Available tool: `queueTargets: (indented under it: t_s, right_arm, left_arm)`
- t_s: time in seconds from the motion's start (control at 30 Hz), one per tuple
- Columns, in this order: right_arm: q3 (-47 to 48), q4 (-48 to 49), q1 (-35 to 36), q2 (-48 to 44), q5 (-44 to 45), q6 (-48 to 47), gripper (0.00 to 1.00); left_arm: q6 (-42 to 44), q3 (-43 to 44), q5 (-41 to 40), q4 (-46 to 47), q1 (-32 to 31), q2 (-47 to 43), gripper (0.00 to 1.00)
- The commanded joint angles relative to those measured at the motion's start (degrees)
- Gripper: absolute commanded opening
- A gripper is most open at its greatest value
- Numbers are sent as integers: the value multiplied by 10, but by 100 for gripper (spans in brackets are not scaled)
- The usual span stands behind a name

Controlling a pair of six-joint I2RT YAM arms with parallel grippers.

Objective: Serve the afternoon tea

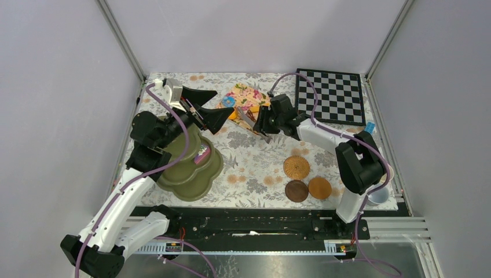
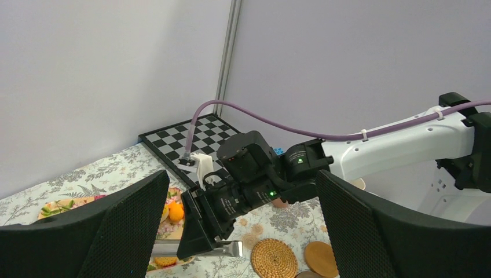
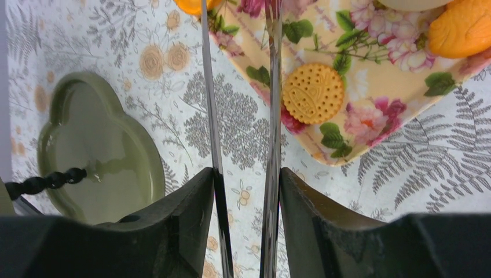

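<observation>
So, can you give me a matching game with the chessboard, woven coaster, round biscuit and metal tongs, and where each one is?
Things:
1 chessboard
2 woven coaster
3 round biscuit
4 metal tongs

Places:
A on the floral tray
B held in the right hand
C far right corner of the table
D next to the dark brown coaster

Pairs: 1-C; 2-D; 3-A; 4-B
</observation>
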Motion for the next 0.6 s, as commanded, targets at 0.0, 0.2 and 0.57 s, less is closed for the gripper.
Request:
queueTargets:
  t_s: [0.0, 0.2, 0.57]
  right_arm:
    - [32, 60, -12, 22, -41, 48, 50]
    - [55, 84, -13, 53, -81, 73, 46]
    - [37, 92, -14, 35, -63, 80, 33]
  left_arm:
    - [1, 5, 12, 32, -2, -7, 99]
    - [1, 4, 12, 32, -3, -8, 99]
    - [0, 5, 14, 32, -3, -7, 99]
